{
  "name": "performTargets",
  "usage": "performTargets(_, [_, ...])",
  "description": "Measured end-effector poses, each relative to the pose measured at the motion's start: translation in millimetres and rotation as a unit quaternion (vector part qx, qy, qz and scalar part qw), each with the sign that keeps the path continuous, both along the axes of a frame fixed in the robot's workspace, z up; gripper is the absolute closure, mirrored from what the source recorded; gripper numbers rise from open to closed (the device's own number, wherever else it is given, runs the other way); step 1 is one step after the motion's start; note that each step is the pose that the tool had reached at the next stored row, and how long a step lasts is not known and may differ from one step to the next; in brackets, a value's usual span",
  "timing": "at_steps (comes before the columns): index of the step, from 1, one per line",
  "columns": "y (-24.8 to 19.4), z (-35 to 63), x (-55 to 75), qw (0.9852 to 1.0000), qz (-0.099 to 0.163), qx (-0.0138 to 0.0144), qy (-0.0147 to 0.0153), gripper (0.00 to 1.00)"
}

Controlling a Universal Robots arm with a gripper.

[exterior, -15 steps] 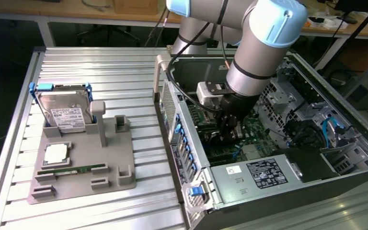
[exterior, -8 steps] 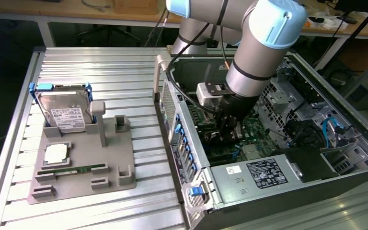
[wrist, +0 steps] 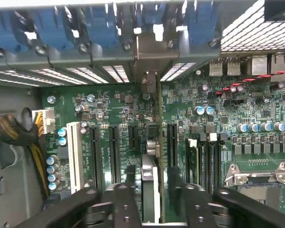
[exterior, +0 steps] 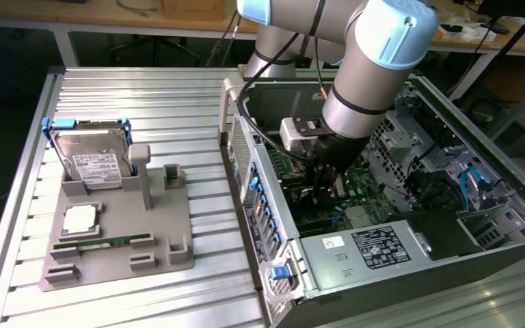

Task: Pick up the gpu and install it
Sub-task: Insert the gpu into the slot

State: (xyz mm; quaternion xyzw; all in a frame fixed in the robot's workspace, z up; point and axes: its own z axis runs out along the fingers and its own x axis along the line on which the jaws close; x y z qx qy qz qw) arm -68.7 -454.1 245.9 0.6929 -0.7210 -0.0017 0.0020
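Green card edge-on with silver bracket, my gripper (wrist: 151, 190) open around the gpu (wrist: 152, 161), motherboard (wrist: 104, 109) slots just below it.

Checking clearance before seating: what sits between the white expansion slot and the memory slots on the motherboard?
In the wrist view, black expansion slots lie there and, edge-on among them, the gpu, between the gripper's open fingers.
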Motion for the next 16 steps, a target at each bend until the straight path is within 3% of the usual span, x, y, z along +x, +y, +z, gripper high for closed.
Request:
performTargets(1, [-0.1,2.9,0.0,1.0,0.0,-0.0003,0.0001,0.6])
performTargets(3, [0.0,11.8,0.0,1.0,0.0,-0.0005,0.0001,0.47])
performTargets(7, [-0.1,35.6,0.0,1.0,0.0,-0.0012,0.0001,0.47])
performTargets(10, [0.0,40.4,0.0,1.0,0.0,-0.0013,0.0001,0.49])
performTargets(12, [-0.1,40.4,0.0,1.0,0.0,-0.0013,0.0001,0.74])
performTargets(15, [-0.1,40.4,0.0,1.0,0.0,-0.0013,0.0001,0.86])
performTargets(16, [-0.1,40.4,0.0,1.0,0.0,-0.0013,0.0001,0.86])
